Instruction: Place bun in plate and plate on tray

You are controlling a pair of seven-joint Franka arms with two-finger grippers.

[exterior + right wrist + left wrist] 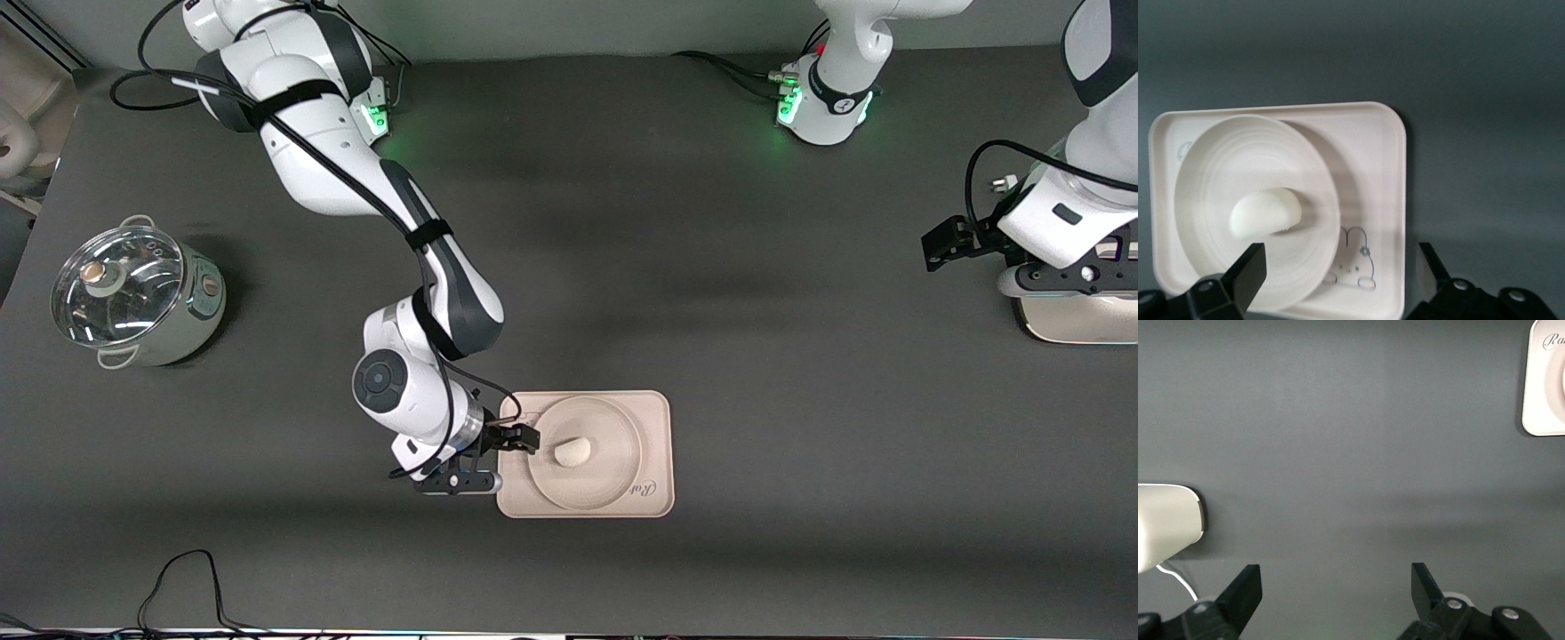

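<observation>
Bun [573, 452] lay in plate [584, 453], plate on tray [653, 411]
Right gripper [514, 436] gaped empty at the tray's edge; left gripper [1337, 597] waited open over bare tabletop [711, 267]; plate probably rigid, slick, best pinched by its rim

We see only a corner of the tray [1543, 380] in the left wrist view, its lettering cut to "Ra". In the front view that lettering shows beside the plate [613, 484], and the right gripper [511, 437] hides the tray's drawing. The cream object [1080, 320] under the left gripper [1067, 276] runs off the frame; we cannot identify it.
</observation>
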